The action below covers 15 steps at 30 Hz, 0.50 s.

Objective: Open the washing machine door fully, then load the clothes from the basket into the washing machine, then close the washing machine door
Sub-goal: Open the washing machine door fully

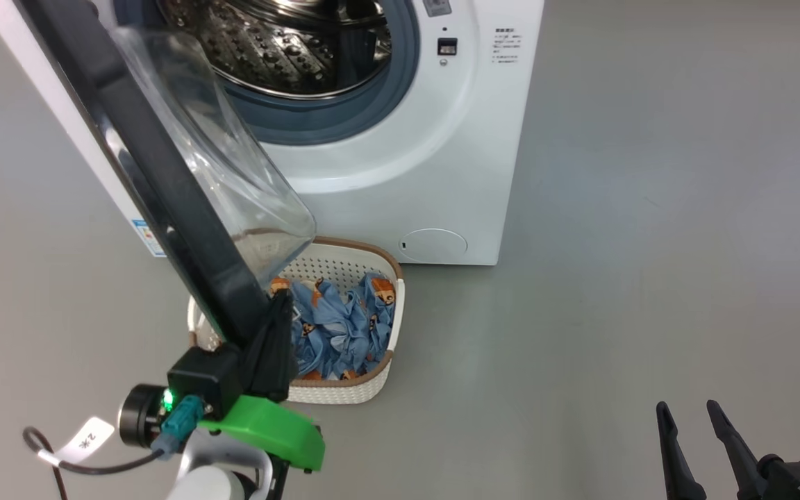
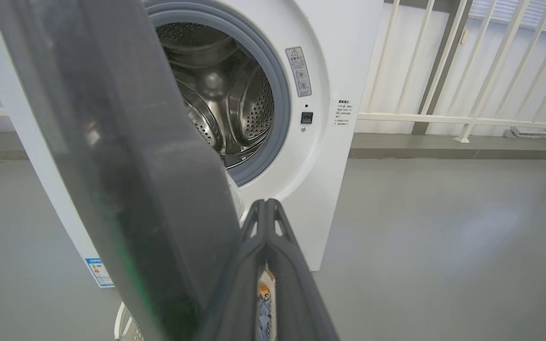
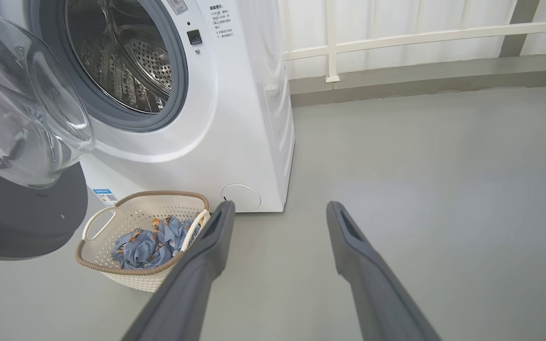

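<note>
The washing machine (image 1: pixel 442 153) stands white with its steel drum (image 1: pixel 289 48) exposed. Its door (image 1: pixel 157 173) is swung out toward me, seen edge-on, its glass bowl (image 1: pixel 233 173) bulging over the basket (image 1: pixel 372 378). My left gripper (image 1: pixel 280 305) is shut, fingers pressed together beside the door's lower rim on the glass side; whether they touch it I cannot tell. In the left wrist view the gripper (image 2: pixel 266 206) sits right of the dark door (image 2: pixel 126 166). The blue printed clothes (image 1: pixel 341 326) lie in the basket. My right gripper (image 1: pixel 695 417) is open, low right, holding nothing.
The basket (image 3: pixel 112 227) sits on the grey floor right in front of the machine, under the open door (image 3: pixel 22 104), with the clothes (image 3: pixel 150 244) inside. A white railing (image 3: pixel 396 40) runs along the wall behind. Bare floor (image 1: pixel 650 278) spreads to the right.
</note>
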Available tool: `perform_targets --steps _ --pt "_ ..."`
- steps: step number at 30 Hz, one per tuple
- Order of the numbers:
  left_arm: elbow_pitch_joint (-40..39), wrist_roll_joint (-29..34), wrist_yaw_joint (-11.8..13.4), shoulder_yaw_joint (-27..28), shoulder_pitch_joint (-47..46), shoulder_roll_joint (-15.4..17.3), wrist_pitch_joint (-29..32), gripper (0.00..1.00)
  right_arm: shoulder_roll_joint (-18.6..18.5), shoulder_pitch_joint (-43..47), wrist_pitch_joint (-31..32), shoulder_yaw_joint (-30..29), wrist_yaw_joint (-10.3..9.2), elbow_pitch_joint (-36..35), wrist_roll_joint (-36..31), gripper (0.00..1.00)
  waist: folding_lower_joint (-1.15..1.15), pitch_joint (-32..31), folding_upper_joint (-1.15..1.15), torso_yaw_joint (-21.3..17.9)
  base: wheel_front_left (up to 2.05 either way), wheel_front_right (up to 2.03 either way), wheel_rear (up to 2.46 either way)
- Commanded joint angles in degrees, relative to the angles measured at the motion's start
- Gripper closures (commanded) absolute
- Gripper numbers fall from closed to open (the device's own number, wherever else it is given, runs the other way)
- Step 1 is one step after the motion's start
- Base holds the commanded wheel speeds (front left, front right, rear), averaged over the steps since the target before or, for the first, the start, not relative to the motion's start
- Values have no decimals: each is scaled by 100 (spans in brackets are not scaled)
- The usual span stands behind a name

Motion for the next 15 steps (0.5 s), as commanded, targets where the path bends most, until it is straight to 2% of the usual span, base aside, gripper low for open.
perform_targets --steps 1,15 --pt "-218 50 140 244 15 224 36 100 -71 -202 -68 119 34 -112 20 0 0 -24 0 83 0 0 0" --pt "-613 9 427 405 478 415 17 100 -71 -175 -68 106 34 -133 -28 0 0 -69 0 462 0 0 0"
